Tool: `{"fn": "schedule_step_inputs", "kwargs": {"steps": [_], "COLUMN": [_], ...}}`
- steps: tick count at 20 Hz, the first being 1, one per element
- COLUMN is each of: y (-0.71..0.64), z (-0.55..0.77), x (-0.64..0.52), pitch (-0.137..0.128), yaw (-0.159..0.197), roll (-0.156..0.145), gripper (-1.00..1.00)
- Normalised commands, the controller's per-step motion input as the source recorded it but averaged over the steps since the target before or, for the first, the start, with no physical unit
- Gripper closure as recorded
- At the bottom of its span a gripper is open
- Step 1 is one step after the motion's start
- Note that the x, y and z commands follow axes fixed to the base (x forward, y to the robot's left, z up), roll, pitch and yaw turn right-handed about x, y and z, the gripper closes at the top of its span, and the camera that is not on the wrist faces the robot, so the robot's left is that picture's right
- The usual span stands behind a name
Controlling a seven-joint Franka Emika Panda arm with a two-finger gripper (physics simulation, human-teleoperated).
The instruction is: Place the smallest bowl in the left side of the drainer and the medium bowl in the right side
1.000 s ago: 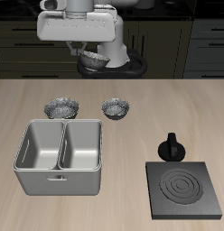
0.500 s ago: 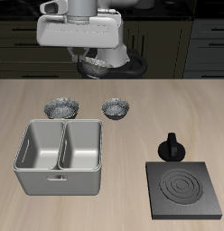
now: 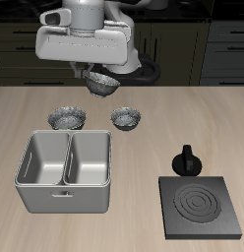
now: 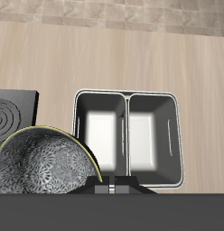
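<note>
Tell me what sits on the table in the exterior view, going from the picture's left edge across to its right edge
Drainer → bowl behind it → second bowl on the table → small black knobbed object → black stove plate. The bowl held up in the gripper is off the table, so it is left out.

Front-high exterior; downward wrist; shared drainer [image 3: 67, 172] [image 4: 129, 135]

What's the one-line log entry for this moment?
fingers: shut on dark grey patterned bowl with yellow rim, aloft | grey metal two-compartment drainer: empty

The robot arm [image 3: 90, 12] is glossy white with rounded housings, and its end effector [image 3: 98, 74] is white too.
</note>
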Motion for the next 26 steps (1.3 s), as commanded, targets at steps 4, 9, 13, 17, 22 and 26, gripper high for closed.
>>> {"fn": "schedule_step_inputs", "kwargs": {"steps": [4,9,13,17,22,26], "y": [-0.05,-0.05,-0.15,-0.22,-0.11,-0.01], "z": [-0.24,-0.30,-0.30,-0.22,-0.24,-0.25], "x": [0.05,0.01,0.02,0.00,0.01,0.02], "pitch": [0.033,0.029,0.030,0.021,0.025,0.025], "yaw": [-0.041,0.008,-0.007,-0.020,0.000,0.007], "roll": [0.025,-0.001,-0.015,-0.032,-0.016,-0.003], "gripper": [1.00,1.00,1.00,1.00,1.00,1.00]}}
